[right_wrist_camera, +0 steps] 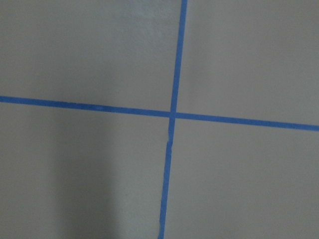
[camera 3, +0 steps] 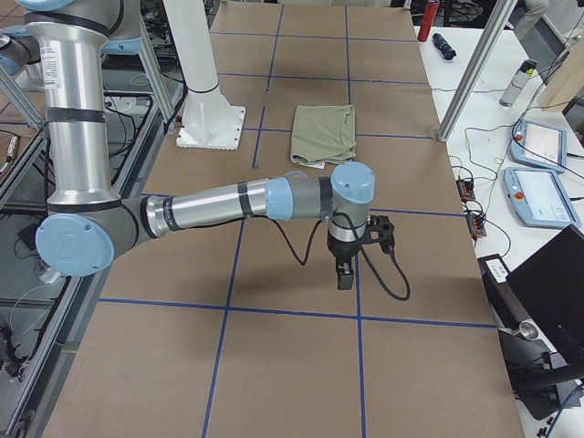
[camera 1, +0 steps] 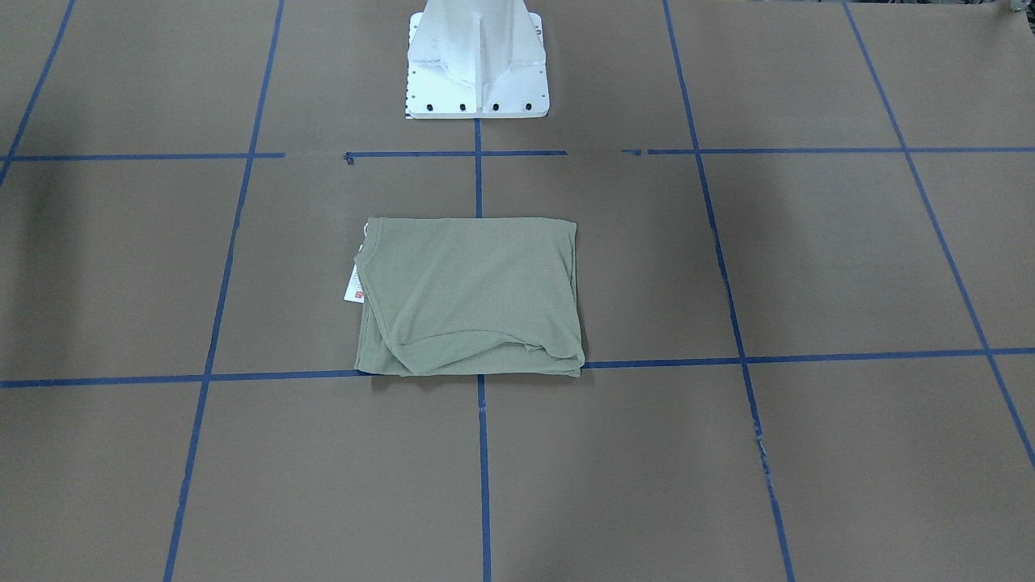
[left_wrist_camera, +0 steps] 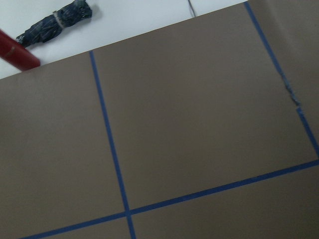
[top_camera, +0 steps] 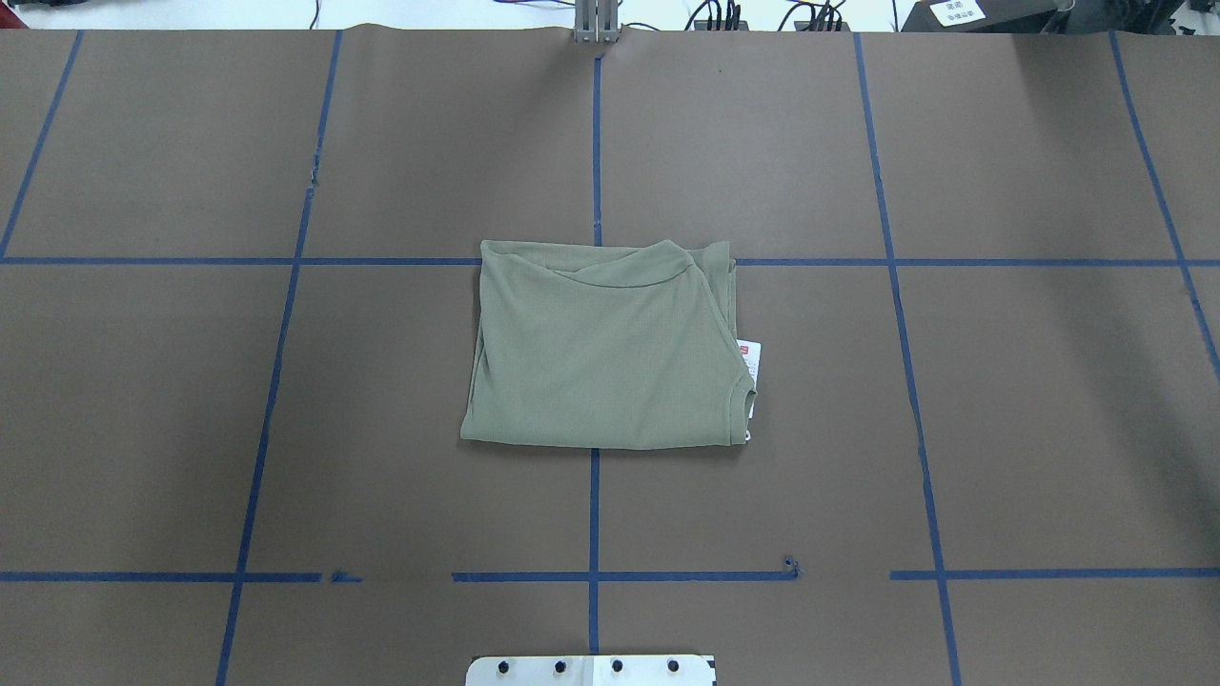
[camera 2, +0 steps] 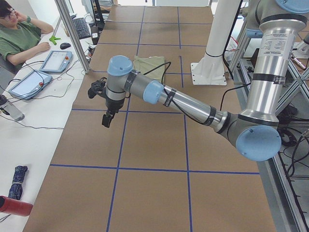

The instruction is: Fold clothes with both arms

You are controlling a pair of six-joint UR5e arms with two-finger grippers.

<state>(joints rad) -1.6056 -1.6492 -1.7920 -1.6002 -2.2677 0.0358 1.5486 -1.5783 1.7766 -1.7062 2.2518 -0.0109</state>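
the green shirt (top_camera: 600, 353) lies folded into a flat rectangle at the middle of the brown tabletop (top_camera: 1001, 400), just ahead of the white pedestal (camera 1: 477, 73). its long axis runs across the table, from the robot's left to its right. its white hang tag (top_camera: 748, 367) pokes out of the edge that faces the robot's right. the far edge lies on a blue tape line (top_camera: 191, 260).

the overhead and front-facing views show the shirt but no arm. only the side views show the arms. the left gripper (camera 2: 107, 118) hangs pointing down over bare tabletop, well apart from the shirt; the right gripper (camera 3: 345, 272) does likewise on the other side. i cannot tell whether either gripper is apart or together.

both wrist views show only brown surface and tape; the left one also catches a folded umbrella (left_wrist_camera: 55, 22) off the edge.
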